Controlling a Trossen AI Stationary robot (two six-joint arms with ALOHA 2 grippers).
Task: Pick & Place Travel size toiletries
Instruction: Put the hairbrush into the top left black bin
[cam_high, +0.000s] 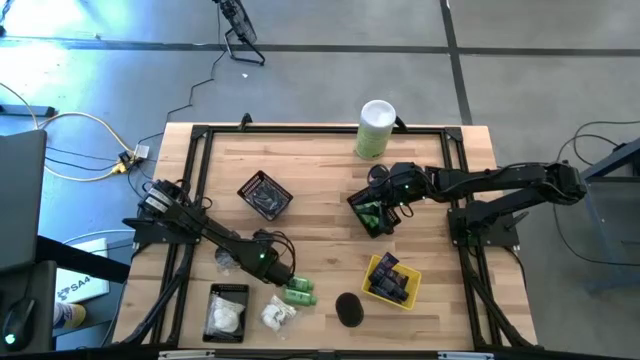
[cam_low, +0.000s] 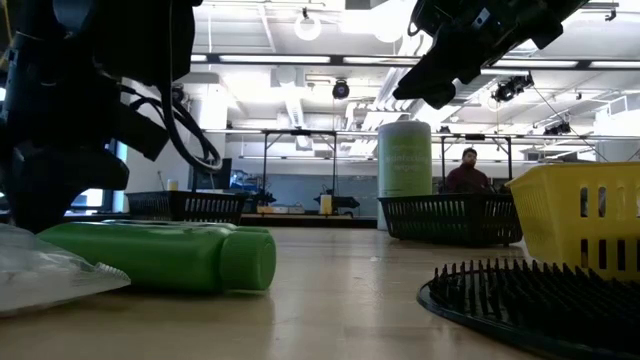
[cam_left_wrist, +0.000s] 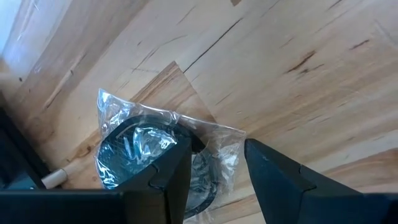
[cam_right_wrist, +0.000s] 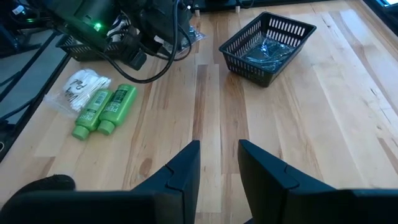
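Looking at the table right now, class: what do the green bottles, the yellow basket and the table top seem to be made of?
Green bottles: likely plastic, smooth with a slight sheen, moulded caps. Yellow basket: apparently moulded plastic, with a slotted wall and thick rim. Table top: wood, pale planks with visible grain and seams, matte.

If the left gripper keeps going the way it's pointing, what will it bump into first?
Probably the plastic-wrapped black disc lying on the table. The left gripper stands open right over its edge, though how far above is hard to tell.

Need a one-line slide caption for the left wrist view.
Left gripper hovers open over a plastic-wrapped black disc lying on the wooden table.
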